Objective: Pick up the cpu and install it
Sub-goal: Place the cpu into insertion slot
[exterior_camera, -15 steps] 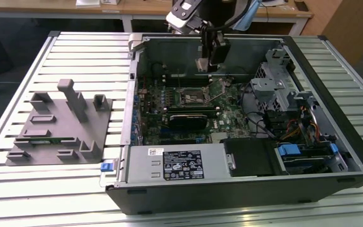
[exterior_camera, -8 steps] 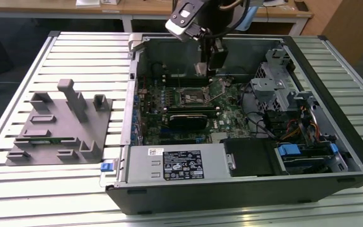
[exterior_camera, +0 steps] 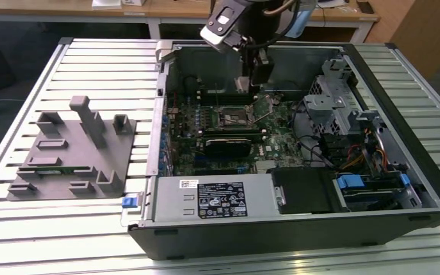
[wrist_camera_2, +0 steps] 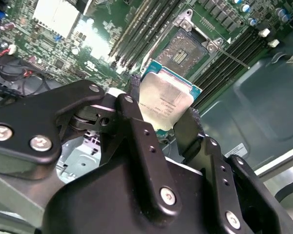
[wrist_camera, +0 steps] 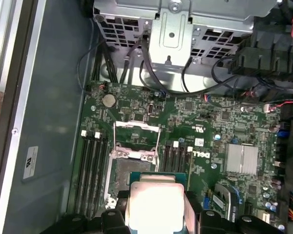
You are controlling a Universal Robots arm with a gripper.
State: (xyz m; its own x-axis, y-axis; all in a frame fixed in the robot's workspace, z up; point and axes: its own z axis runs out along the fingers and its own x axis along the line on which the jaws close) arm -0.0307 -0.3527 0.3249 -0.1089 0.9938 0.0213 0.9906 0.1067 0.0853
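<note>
**Cpu pinched in the pincer above the open socket**

In the second wrist view the pincer is pressed onto the cpu. One black finger sits against one edge of the chip and the other against the opposite edge. The silvery metal top faces that camera, with the thin green rim showing around it. The first wrist view shows the same grip: the cpu sits between the dark fingertips of the pincer.

Beyond the chip lies the socket, uncovered and with its metal frame swung up. The cpu is held clear of it, not touching, and overlaps its near edge in the first wrist view. Memory slots run alongside the socket on the green motherboard.

In the exterior view the pincer hangs inside the open computer case, over the board and near the socket. The case lies on its side on a slatted desk. A grey fixture with upright blocks stands on the desk, well apart on the exterior view's left.
</note>
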